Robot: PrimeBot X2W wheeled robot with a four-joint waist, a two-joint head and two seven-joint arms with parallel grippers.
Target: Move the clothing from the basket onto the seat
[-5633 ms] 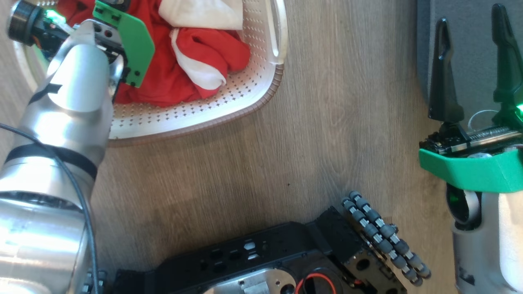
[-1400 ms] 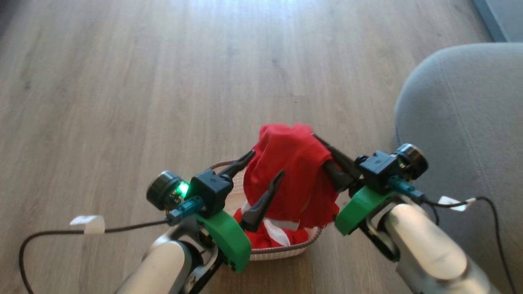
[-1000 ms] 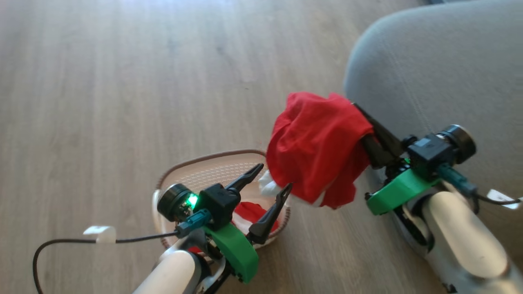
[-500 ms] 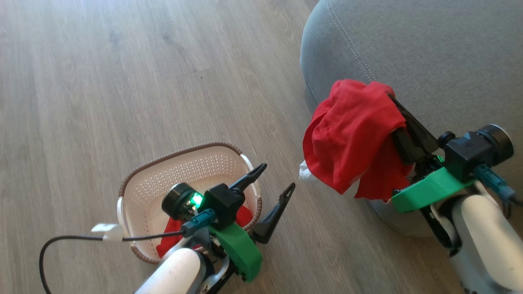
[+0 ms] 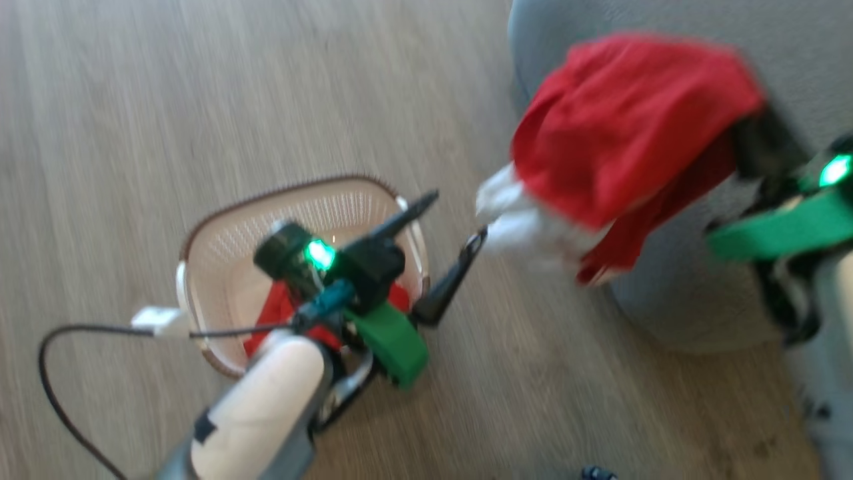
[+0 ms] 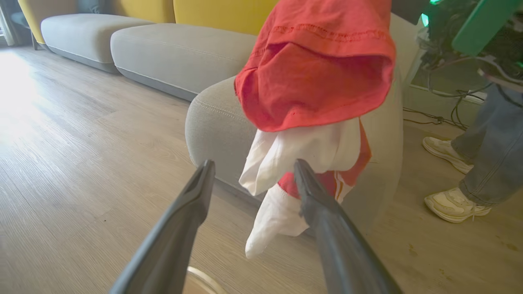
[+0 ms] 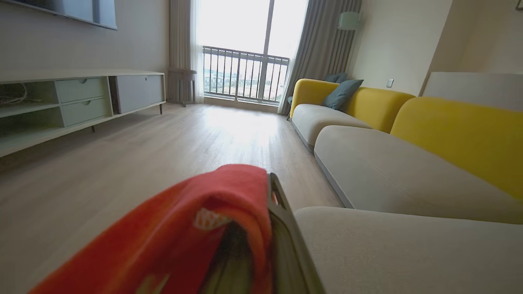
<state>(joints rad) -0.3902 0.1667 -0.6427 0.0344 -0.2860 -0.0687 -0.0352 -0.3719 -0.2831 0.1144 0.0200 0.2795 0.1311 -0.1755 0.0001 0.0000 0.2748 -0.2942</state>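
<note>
Left wrist view: left end effector (image 6: 253,163) apart, right end effector (image 7: 265,179) clamping clothing (image 6: 314,73), shoes (image 6: 455,202) near seat (image 6: 216,122).

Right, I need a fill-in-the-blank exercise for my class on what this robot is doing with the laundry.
1. The right gripper is shut on a ____ and white garment.
2. The left gripper is ____ and holds nothing.
3. The basket, with red cloth in it, stands on the wooden ____.
4. The seat is covered in ____ fabric.
Missing words: red; open; floor; grey.
</note>
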